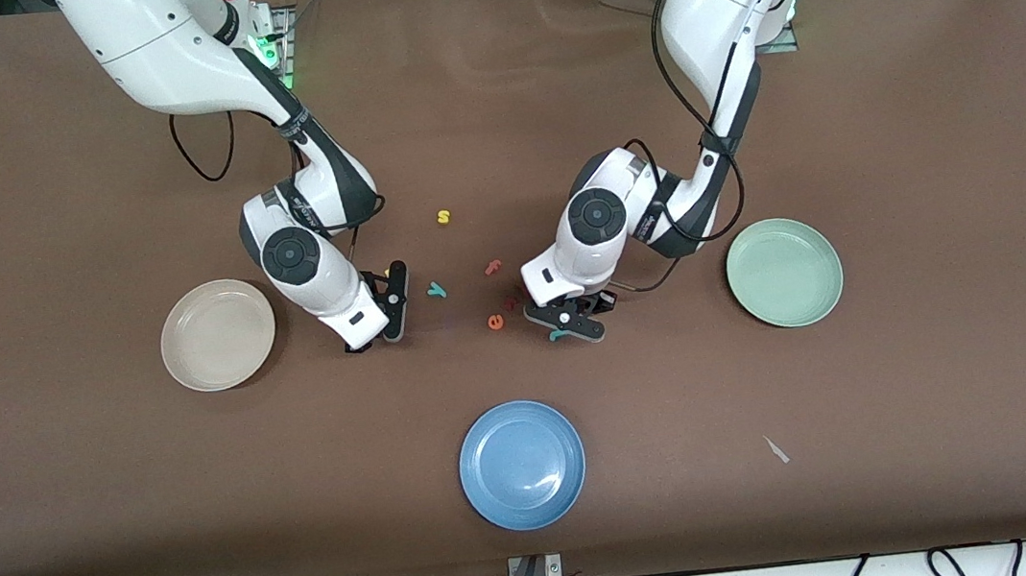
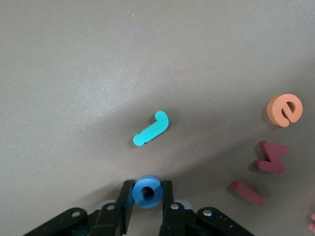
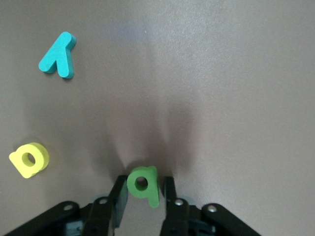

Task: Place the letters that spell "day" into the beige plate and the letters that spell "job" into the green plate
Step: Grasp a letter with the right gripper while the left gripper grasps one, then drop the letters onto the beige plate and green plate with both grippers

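Your left hand (image 2: 147, 206) was down at the brown tabletop (image 1: 783, 450), fingers clamped on the blue foam ring "o" (image 2: 146, 191), with the teal hooked foam "j" (image 2: 152, 128) just beside it. Your right hand (image 3: 142, 204) had its fingers closing on the dark green bowl-and-stem foam letter (image 3: 143, 185), near the round cream-beige plate (image 1: 218, 334); the yellow rounded letter (image 3: 29, 159) and teal "y" (image 3: 59, 55) lay close by. The round pale mint-green plate (image 1: 784, 272) sat toward the left arm's end.
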You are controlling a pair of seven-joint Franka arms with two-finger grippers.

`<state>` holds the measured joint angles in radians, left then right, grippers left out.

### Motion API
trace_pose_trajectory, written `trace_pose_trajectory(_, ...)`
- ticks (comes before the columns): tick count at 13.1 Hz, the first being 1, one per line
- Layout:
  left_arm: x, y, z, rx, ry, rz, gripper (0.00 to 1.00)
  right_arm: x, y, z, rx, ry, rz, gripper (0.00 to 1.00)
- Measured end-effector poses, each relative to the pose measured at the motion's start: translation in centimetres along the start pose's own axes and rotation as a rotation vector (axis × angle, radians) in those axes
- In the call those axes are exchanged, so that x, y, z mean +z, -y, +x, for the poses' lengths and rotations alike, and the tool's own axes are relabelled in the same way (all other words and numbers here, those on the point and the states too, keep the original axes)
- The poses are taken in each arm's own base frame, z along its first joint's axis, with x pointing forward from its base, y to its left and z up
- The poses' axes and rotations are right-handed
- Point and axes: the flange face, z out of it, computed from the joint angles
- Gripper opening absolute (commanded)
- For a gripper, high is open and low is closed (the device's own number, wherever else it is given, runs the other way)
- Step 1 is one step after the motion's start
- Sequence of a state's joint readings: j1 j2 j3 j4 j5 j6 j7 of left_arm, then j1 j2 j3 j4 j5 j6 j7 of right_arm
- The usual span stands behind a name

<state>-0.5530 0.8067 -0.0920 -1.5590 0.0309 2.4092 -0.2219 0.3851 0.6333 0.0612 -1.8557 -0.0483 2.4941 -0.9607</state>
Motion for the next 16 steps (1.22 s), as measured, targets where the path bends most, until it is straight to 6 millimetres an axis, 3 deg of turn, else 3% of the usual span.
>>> trace_pose_trajectory(5,-0.7,0.6,0.4,-0.016,0.005,0.009,0.00,0.0,0.0,0.0,0.000,0.000,0.000,0.08)
trace_pose_trajectory(6,-1.5,1.3,0.6,-0.026,0.020,0.018,0.00,0.0,0.0,0.0,0.000,0.000,0.000,0.03)
trace_pose_trajectory(11,-8.7,7.1,0.7,-0.108,0.132,0.055,0.00,-1.1,-0.4,-0.5,0.024,0.032,0.048,0.00)
trace_pose_trajectory(14,-11.8,11.5,-0.4,-0.151,0.226,0.105,0.00,-4.6,-2.2,-3.2,0.092,0.058,0.103,0.00)
trace_pose_trajectory(16,-12.9,14.0,-1.3,-0.164,0.260,0.151,0.00,-6.6,-3.5,-6.9,0.180,0.075,0.149,0.00)
